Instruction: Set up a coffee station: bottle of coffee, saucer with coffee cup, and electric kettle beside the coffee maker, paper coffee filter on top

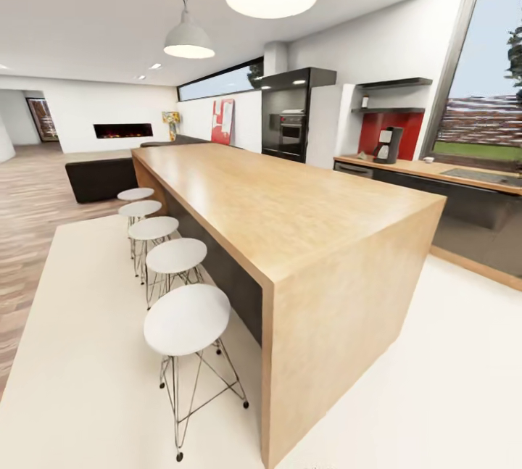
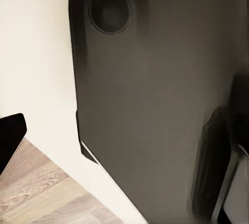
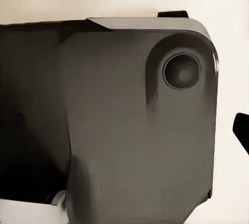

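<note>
Robot is in transit; wrist cams look down at the robot's own dark grey base [image 2: 150, 104] over pale floor, and I can't tell from any view whether either gripper is wide, narrow or holding anything. Left to right in the head view: a row of white bar stools [image 1: 185, 320] along the island's left side, then the big wooden island bar [image 1: 290, 215] dead ahead, then the kitchen countertop [image 1: 428, 168] far right against the red splashback. The coffee maker [image 1: 390, 144] stands near the countertop's left end; above it, the bottle of coffee [image 1: 365, 101] sits at the left end of the lower kitchen shelf [image 1: 391, 110]. A small white item further right on the countertop is too small to identify. Risks: clipping the island's near corner or a stool's legs when driving round; the shelf is high and close to the wall, so reach may fall short and knock the bottle off.
</note>
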Motion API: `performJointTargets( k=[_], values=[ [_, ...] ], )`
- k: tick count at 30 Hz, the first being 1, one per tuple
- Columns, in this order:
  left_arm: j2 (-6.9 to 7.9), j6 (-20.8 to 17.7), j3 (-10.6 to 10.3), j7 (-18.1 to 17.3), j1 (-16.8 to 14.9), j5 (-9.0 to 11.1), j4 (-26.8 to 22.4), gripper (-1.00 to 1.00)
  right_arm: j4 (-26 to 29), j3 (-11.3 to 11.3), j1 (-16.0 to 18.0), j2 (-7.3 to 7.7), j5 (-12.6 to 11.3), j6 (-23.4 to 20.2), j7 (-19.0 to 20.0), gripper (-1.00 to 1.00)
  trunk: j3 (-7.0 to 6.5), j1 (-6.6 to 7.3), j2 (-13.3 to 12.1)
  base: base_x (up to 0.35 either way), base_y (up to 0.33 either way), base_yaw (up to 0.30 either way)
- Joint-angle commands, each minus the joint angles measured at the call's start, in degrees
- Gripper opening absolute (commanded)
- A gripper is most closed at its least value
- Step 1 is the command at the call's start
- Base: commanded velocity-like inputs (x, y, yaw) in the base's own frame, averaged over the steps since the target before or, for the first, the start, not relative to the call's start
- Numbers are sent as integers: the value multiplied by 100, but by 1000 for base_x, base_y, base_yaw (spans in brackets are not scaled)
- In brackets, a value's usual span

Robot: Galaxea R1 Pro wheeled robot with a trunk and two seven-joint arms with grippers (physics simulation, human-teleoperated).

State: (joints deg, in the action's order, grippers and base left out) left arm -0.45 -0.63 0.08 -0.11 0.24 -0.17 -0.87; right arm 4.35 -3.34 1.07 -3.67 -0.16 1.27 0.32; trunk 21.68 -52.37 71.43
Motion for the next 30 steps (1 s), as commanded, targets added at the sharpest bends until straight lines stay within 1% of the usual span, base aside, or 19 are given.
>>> performJointTargets(
  k=[1,7,30],
  values=[
    [0,-7,1,0,2,-1,-9,100,-4,-53,5,-2,-2,13,3,100,-14,23,-39,0,0,-300],
    [1,-8,1,2,2,-1,-9,100,-4,-85,3,-2,-2,13,3,100,-121,154,-279,0,0,-300],
    [1,-8,9,-6,2,8,-1,100,-6,-79,5,-2,-2,13,3,100,-534,660,-1202,0,0,-300]
  ],
)
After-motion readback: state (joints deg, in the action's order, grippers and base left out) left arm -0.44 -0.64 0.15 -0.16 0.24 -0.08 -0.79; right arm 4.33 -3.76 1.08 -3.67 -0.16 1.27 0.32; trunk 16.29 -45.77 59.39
